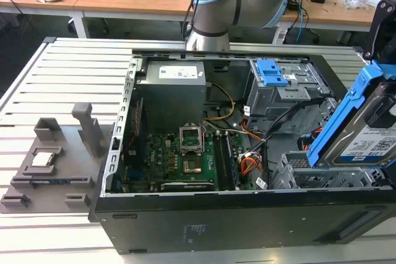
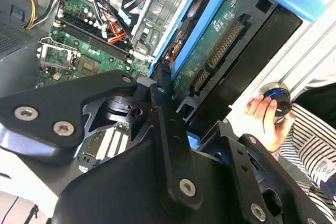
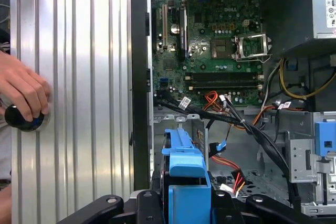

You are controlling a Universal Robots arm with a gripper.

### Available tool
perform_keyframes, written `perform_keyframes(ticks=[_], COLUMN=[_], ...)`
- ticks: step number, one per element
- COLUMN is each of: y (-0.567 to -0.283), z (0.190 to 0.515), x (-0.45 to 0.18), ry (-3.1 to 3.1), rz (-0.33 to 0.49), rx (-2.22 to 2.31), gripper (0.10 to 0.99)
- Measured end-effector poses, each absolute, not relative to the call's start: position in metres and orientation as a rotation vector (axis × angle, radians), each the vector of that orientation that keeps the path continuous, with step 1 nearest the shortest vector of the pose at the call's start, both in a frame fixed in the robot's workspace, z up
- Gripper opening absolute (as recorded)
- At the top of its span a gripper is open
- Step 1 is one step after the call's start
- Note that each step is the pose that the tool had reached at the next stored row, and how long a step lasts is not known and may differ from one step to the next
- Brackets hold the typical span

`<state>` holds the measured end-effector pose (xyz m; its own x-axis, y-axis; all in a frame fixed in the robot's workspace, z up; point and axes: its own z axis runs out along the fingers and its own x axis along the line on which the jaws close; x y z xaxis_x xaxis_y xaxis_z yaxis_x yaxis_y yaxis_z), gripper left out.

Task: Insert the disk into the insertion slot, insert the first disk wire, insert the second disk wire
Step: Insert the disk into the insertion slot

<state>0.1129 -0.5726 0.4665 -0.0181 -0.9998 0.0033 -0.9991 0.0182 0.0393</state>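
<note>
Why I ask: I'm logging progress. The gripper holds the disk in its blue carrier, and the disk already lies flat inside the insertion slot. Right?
Not quite. The gripper does hold the disk in its blue carrier, but the disk is not lying flat inside the insertion slot. The exterior view shows it tilted steeply above the slot, lower end nearest it.

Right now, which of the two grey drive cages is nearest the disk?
The low perforated cage, just below the tilted disk; the taller cage carries a blue latch plate.
</note>
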Motion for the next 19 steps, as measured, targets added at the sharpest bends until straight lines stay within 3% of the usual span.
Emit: perform_keyframes(ticks=[19], y=[-0.567], z=[0.456], x=[0.113], ry=[-2.220], rz=[-0.040], rx=[2.180], gripper=[0.361])
